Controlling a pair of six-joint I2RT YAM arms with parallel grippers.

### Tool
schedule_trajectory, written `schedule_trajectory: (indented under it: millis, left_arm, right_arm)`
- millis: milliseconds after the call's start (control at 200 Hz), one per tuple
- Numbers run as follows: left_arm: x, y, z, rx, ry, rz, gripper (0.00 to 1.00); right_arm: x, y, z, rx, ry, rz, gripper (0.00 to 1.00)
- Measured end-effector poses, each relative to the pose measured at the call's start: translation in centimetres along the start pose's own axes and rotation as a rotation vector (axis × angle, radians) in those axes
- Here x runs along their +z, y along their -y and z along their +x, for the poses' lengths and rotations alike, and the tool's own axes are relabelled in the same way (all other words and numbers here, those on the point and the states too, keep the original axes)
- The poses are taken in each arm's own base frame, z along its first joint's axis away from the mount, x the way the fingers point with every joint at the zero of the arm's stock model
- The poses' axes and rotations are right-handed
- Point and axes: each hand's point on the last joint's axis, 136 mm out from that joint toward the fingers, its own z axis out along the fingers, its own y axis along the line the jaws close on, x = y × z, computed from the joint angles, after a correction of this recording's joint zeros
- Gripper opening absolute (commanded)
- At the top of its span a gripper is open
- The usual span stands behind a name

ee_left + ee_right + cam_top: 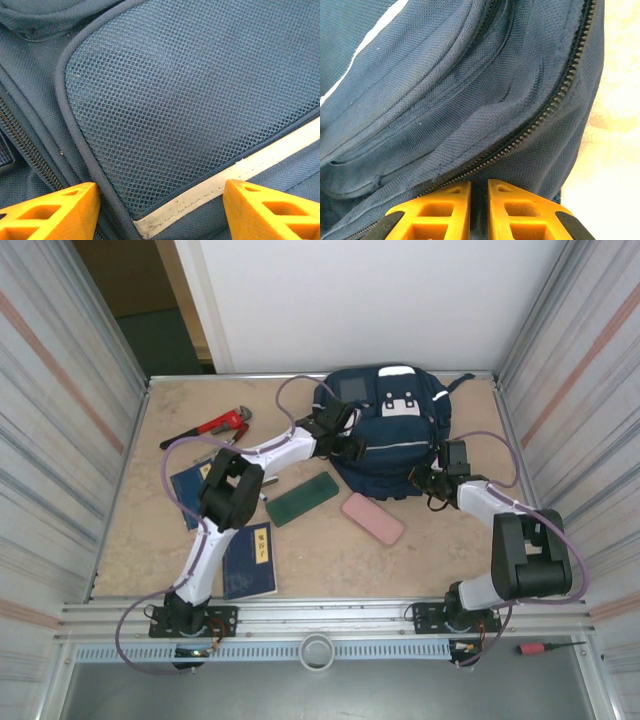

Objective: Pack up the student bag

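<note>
The student bag (385, 430), navy with white patches, lies at the back middle of the table. My left gripper (335, 430) is pressed against the bag's left side. In the left wrist view it (160, 210) stands open, its orange fingers (50, 215) wide apart over the mesh pocket (190, 100) and a white stripe (250, 167). My right gripper (435, 478) is at the bag's near right edge. Seen from the right wrist, the right gripper (479, 200) is shut on a fold of dark bag fabric just below the zipper (540, 120).
A red pipe wrench (210, 427) lies at the back left. A green case (302, 499) and a pink case (372, 518) lie in front of the bag. One blue notebook (250, 560) is near the left arm's base, another (190, 485) partly under that arm.
</note>
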Motion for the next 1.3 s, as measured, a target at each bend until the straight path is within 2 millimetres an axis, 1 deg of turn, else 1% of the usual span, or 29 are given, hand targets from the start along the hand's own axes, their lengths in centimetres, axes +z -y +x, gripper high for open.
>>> schedule_trajectory:
  millis: [50, 130, 200, 306, 386, 481, 531, 571, 676, 776, 882, 952, 992, 1092, 1202, 1297]
  left_arm:
    - [0.2, 0.0, 0.3, -0.006, 0.005, -0.003, 0.75]
    - [0.3, 0.1, 0.4, -0.013, 0.014, -0.003, 0.75]
    - [0.3, 0.1, 0.3, -0.021, 0.016, -0.002, 0.69]
    - [0.3, 0.1, 0.3, -0.036, 0.017, -0.002, 0.54]
    - [0.3, 0.0, 0.3, -0.047, 0.015, 0.001, 0.39]
    - [0.3, -0.1, 0.3, -0.064, 0.014, 0.009, 0.18]
    - [0.3, -0.2, 0.2, -0.068, 0.013, 0.024, 0.10]
    - [0.3, -0.2, 0.0, -0.077, 0.016, 0.039, 0.01]
    - [-0.1, 0.0, -0.4, -0.095, 0.018, 0.086, 0.00]
    - [-1.5, 0.3, -1.2, -0.114, 0.029, 0.155, 0.00]
    - [-4.3, 0.8, -3.5, -0.149, 0.076, 0.254, 0.00]
    - [-6.8, 1.2, -5.2, -0.172, 0.114, 0.321, 0.00]
    - [-8.3, 1.5, -6.1, -0.185, 0.131, 0.359, 0.00]
    - [-11.2, 1.9, -7.8, -0.207, 0.165, 0.432, 0.00]
    - [-12.9, 1.7, -8.8, -0.233, 0.181, 0.483, 0.00]
    - [-13.3, 0.9, -8.8, -0.267, 0.170, 0.507, 0.00]
  right_arm:
    - [0.2, -0.1, 0.1, -0.002, -0.003, -0.001, 0.13]
    - [0.4, -0.2, 0.2, -0.007, -0.005, -0.003, 0.13]
    - [0.6, -0.2, 0.3, -0.009, -0.006, -0.005, 0.13]
    - [0.8, -0.3, 0.4, -0.011, -0.010, -0.005, 0.12]
    - [0.8, -0.3, 0.4, -0.011, -0.011, -0.004, 0.12]
    - [0.8, -0.3, 0.4, -0.011, -0.011, -0.004, 0.12]
    - [0.8, -0.3, 0.4, -0.012, -0.012, -0.004, 0.13]
    - [0.8, -0.3, 0.4, -0.013, -0.012, -0.003, 0.15]
    - [0.7, -0.3, 0.4, -0.022, -0.015, 0.001, 0.19]
    - [0.1, -0.2, 0.3, -0.051, -0.013, 0.013, 0.23]
    - [-1.0, -0.6, 0.1, -0.087, 0.001, 0.010, 0.29]
    - [-1.8, -1.2, -0.1, -0.110, 0.016, -0.004, 0.32]
    - [-2.2, -1.7, -0.2, -0.127, 0.023, -0.016, 0.34]
    - [-3.4, -3.2, -0.2, -0.173, 0.034, -0.044, 0.38]
    - [-4.5, -4.4, -0.2, -0.214, 0.051, -0.071, 0.40]
    - [-5.5, -5.1, -0.5, -0.230, 0.071, -0.094, 0.43]
